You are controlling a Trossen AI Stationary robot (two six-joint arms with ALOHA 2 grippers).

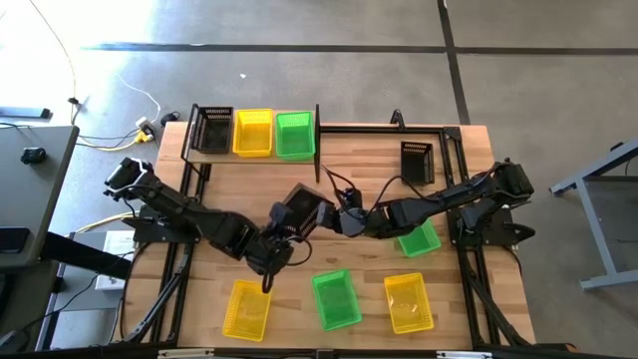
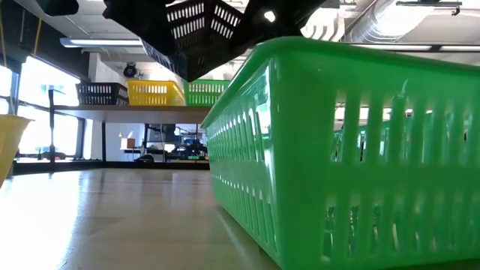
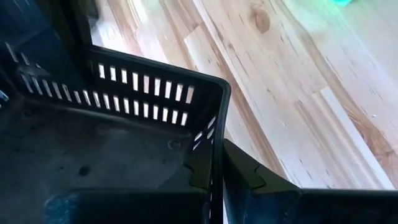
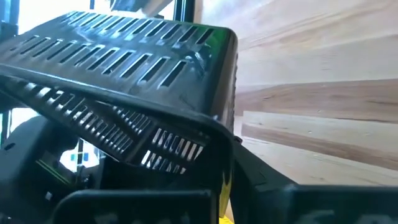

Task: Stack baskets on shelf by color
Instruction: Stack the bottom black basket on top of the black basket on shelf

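You have both pincers closed on one black basket [image 1: 304, 211], lifted above the worktop [image 1: 469, 289] centre: left pincer [image 3: 217, 165] on one rim wall, right pincer [image 4: 227, 165] on another. It is light, thin, bendy plastic; grip the rim. The shelf [image 1: 194, 155] waits at 11 o'clock.

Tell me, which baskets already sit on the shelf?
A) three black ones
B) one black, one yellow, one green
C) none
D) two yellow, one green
B: the high view shows a black basket, a yellow basket and a green basket side by side on the shelf.
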